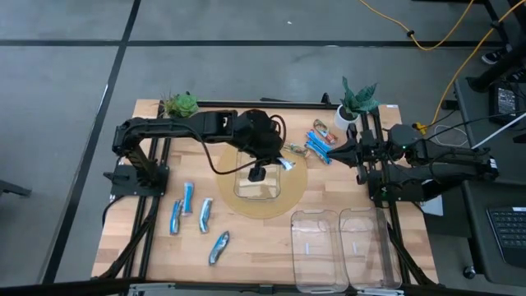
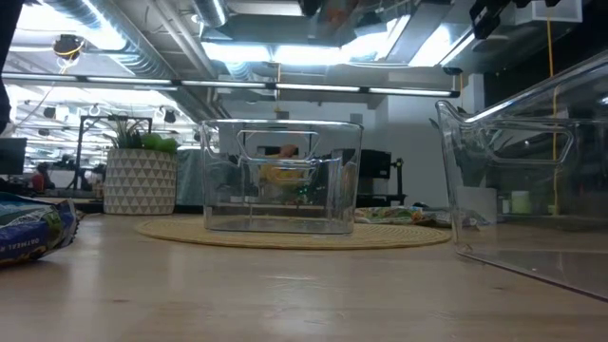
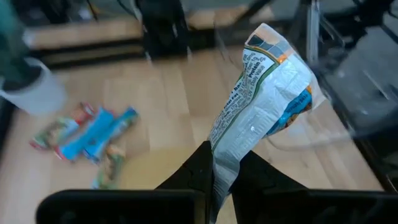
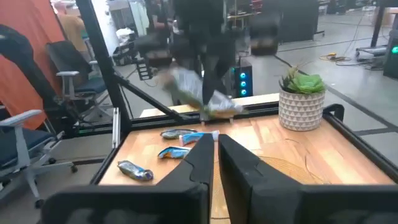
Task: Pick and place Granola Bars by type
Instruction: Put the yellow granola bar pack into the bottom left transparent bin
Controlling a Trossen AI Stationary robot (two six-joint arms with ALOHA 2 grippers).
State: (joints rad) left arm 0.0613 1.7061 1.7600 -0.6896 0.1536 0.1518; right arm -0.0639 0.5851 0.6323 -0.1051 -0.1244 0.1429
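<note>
Pinching a multicoloured granola bar (image 3: 258, 106) by one end above the clear bin (image 1: 261, 191) on the round mat (image 1: 296, 197), the left gripper (image 3: 221, 174) seems mid-handover, holding it out toward the right gripper (image 4: 214, 152), which comes to take it with fingers nearly together.

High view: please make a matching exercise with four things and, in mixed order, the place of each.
1. held granola bar
2. four blue-and-silver bars
3. multicoloured bars
4. two empty clear bins

a. near the white-potted plant
b. the table's front right
c. in the left gripper, above the bin on the round mat
d. on the table's left part

Pairs: 1-c, 2-d, 3-a, 4-b
</note>
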